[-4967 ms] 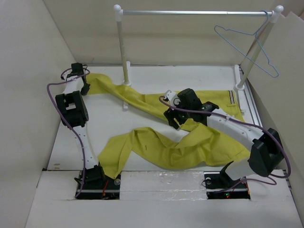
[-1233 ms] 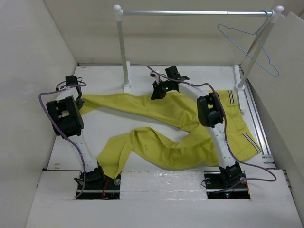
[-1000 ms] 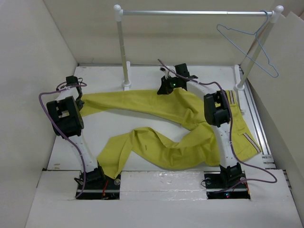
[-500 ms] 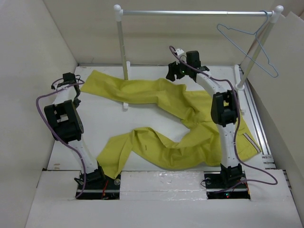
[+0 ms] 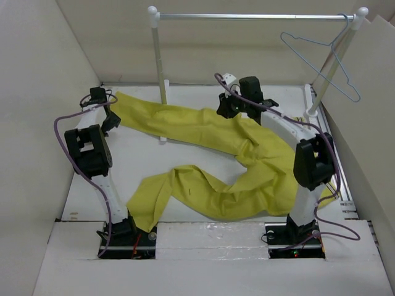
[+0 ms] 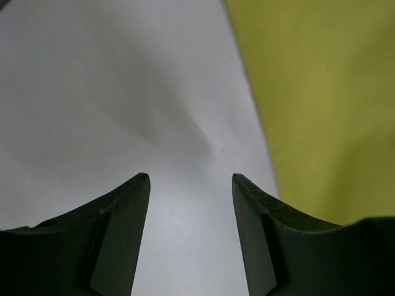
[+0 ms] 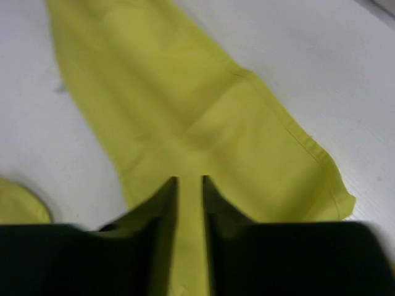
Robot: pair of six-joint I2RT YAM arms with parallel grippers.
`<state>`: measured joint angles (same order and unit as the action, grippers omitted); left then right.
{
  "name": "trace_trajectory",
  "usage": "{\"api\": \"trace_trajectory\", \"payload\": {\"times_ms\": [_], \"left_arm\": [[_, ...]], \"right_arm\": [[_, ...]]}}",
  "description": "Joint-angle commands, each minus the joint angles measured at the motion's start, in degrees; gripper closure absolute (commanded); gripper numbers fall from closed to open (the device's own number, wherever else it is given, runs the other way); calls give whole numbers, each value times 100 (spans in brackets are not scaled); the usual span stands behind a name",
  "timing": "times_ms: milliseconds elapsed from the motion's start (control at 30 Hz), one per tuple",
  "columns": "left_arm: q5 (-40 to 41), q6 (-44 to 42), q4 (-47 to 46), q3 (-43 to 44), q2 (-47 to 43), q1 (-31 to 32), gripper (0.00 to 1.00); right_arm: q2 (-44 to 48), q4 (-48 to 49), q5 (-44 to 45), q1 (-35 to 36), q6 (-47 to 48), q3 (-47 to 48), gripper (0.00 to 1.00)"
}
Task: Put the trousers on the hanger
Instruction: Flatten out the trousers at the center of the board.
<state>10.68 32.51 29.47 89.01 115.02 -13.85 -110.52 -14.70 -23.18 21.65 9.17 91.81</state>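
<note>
The trousers (image 5: 210,191) lie spread flat across the white table (image 5: 136,160), filling most of its middle and right side. One leg runs from the far left corner slantwise across the table, passing the foot of the left post of the rail (image 5: 247,16), and joins the seat of the trousers on the right, partly under the right arm. The other leg bends back from there toward the near left, and its end lies close to the base of the left arm. The hanger (image 5: 322,57) hangs by its hook at the right end of the rail, tilted, well apart from the trousers and above the table's far right corner. The left hand (image 6: 191,179) is at the far left, just beside the end of the upper leg. Its fingers are spread with nothing between them, bare table beneath, and the yellow cloth's edge lies off to its right. The right hand (image 7: 190,180) is well above the middle of that same leg, near the far edge of the table. Its fingers are drawn nearly together with only a narrow slit between, and yellow cloth shows in the slit, but I cannot tell whether they pinch the cloth or only stand over it.
</note>
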Motion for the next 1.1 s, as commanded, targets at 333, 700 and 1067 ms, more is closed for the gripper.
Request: {"api": "trace_trajectory", "payload": {"times_ms": [333,700,1067], "left_arm": [[504,168,540,2548,1909,198,51],[1251,-605,875,3306,2674,339,100],[2148,-395,525,795,1297,-171,100]], "right_arm": [[1779,978,-178,1886,-468,-2466,100],[2279,565,86,2194,-442,-2071,79],[3370,-569,1060,1659,-249,-2578,40]]}}
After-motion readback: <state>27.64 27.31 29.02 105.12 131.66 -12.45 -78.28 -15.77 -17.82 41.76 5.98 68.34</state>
